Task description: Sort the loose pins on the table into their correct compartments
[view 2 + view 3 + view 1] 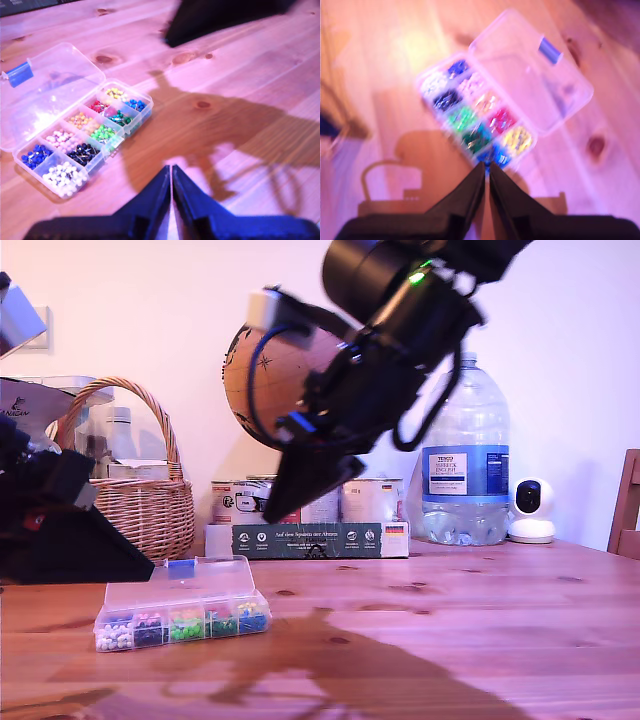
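Clear organiser box lies open on the wooden table, toward the exterior view's left, lid folded back, blue clasp uppermost. My second gripper hangs above the box's end with the blue-pin cell; its jaws meet, though with the blur I can't tell whether on anything. My first gripper, jaws pressed together and empty-looking, hovers well apart from the box, beside its white-pin cell.

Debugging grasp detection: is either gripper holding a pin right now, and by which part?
My first gripper: jaws shut, nothing visible between them. My second gripper: jaws shut, but the view is blurred, so whether it holds anything cannot be told.
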Robot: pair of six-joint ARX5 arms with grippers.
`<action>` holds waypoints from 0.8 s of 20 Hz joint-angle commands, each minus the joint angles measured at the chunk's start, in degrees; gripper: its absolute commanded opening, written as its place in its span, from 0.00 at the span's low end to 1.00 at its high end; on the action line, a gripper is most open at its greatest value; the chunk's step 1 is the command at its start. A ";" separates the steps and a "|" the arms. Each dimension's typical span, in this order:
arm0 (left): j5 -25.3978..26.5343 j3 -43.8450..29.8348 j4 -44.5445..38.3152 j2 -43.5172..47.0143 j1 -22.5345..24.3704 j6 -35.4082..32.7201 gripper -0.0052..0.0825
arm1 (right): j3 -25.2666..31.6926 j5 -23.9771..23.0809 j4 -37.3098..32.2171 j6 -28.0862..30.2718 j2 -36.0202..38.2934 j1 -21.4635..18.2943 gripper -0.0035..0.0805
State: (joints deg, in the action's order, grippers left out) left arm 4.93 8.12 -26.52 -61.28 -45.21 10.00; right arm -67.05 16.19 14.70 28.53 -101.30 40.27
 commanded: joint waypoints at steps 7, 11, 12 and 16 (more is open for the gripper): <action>-3.04 -0.70 -0.52 -0.28 2.25 0.57 0.03 | -4.15 0.48 3.02 0.35 -5.57 0.85 0.03; -3.32 -0.70 -0.48 -0.28 2.25 0.52 0.03 | -5.29 0.44 4.33 0.35 -7.91 1.86 0.03; -3.63 -0.70 -0.48 -0.28 2.25 0.52 0.03 | -5.68 0.42 4.42 0.39 -8.44 1.99 0.03; -3.85 -0.70 -0.48 -0.28 2.25 0.50 0.03 | -6.36 0.28 4.00 0.39 -8.94 2.14 0.03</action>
State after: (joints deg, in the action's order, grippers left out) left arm 1.32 8.12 -26.61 -61.28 -43.07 10.33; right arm -72.47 16.19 19.00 28.73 -109.51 42.13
